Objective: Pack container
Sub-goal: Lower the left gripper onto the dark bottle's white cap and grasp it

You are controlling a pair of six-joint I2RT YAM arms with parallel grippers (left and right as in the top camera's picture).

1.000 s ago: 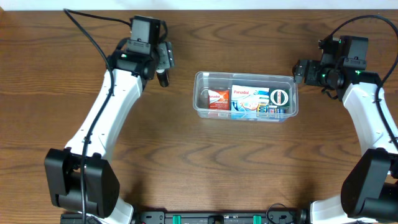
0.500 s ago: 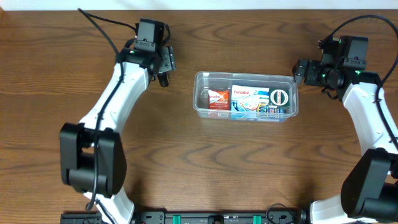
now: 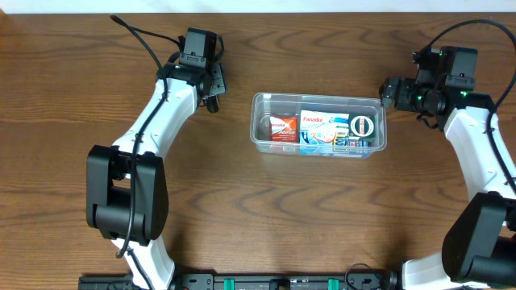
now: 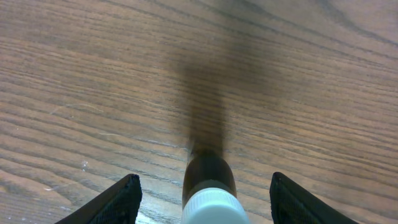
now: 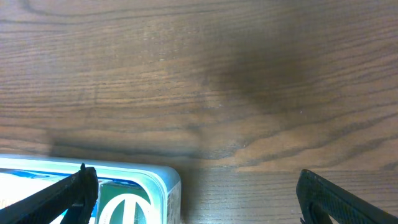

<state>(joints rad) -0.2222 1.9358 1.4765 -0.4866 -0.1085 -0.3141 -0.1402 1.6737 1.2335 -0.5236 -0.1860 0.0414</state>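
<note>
Container (image 3: 258, 121) sits mid-worktop (image 3: 242, 209), long side across, between the two arms. Inside, side by side: red-and-white packet (image 3: 282, 129), blue carton (image 3: 321, 130), green box with a round white logo (image 3: 364, 126) at the right end.

Left gripper (image 4: 204, 182) hangs off the container's left end, apart from it. Its jaws are part-open and straddle a small dark bottle (image 4: 207, 171) with a white cap (image 4: 214, 208). Worktop shows on both sides of the bottle, so there's no contact in view. It looks lined up for a grasp, and the bottle is likely the next thing to pack.

Right gripper (image 5: 194, 180) hovers just beside the container's right end, jaws wide and empty. It is probably parked clear, or ready to steady the tub.

Hard to make out:
- The cap is cut off by the left wrist frame edge.
- Can't tell if the bottle stands or lies, and no label is readable.
- The right wrist view catches only one container corner.
- Can't tell what the green box is.
</note>
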